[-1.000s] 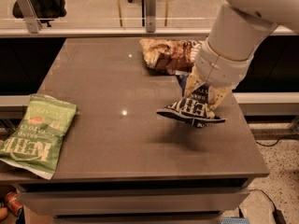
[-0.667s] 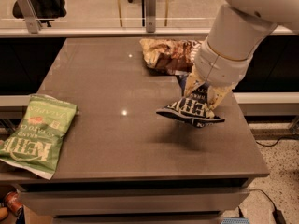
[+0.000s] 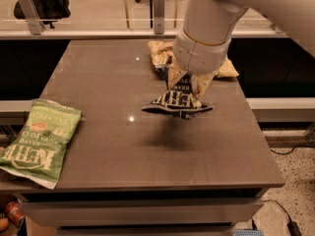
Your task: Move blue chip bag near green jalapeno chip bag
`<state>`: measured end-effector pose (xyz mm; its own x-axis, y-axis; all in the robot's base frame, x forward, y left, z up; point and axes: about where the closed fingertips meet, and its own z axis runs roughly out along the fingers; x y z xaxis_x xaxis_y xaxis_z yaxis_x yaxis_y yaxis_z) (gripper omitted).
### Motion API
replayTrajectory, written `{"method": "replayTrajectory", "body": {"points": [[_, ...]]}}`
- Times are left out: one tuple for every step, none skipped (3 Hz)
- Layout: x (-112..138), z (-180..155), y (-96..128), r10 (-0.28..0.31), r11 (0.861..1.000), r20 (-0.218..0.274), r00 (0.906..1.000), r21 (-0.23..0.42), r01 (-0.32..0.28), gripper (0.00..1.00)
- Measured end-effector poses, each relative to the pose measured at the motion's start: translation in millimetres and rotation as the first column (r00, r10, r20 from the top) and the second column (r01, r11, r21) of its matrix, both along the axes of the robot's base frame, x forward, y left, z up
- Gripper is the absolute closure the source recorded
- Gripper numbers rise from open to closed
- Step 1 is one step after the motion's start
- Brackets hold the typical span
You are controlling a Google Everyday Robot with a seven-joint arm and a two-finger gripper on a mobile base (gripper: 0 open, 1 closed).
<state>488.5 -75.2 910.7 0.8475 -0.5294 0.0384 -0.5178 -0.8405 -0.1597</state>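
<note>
My gripper (image 3: 189,85) is shut on the blue chip bag (image 3: 178,103) and holds it lifted above the middle right of the table, with its shadow on the tabletop below. The bag is dark navy with white lettering and hangs crumpled under the fingers. The green jalapeno chip bag (image 3: 38,140) lies flat at the table's front left corner, partly over the edge, well to the left of the gripper.
A tan-and-brown chip bag (image 3: 165,53) lies at the back of the brown table (image 3: 103,82), partly hidden behind my arm. A railing and chair legs stand beyond the table. A floor cable lies at the lower right.
My gripper has carried the blue chip bag leftward, from near the right edge toward the table's middle. The green bag has not moved.
</note>
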Motion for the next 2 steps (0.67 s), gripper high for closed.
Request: {"method": "replayTrajectory", "body": {"points": [[18.8,11.6,37.3,0.093,0.995,0.026,0.9953,-0.028,-0.093,1.0],[36.3,16.1,79.9,0.179,0.983,0.046,0.9828,-0.055,-0.176,1.0]]}}
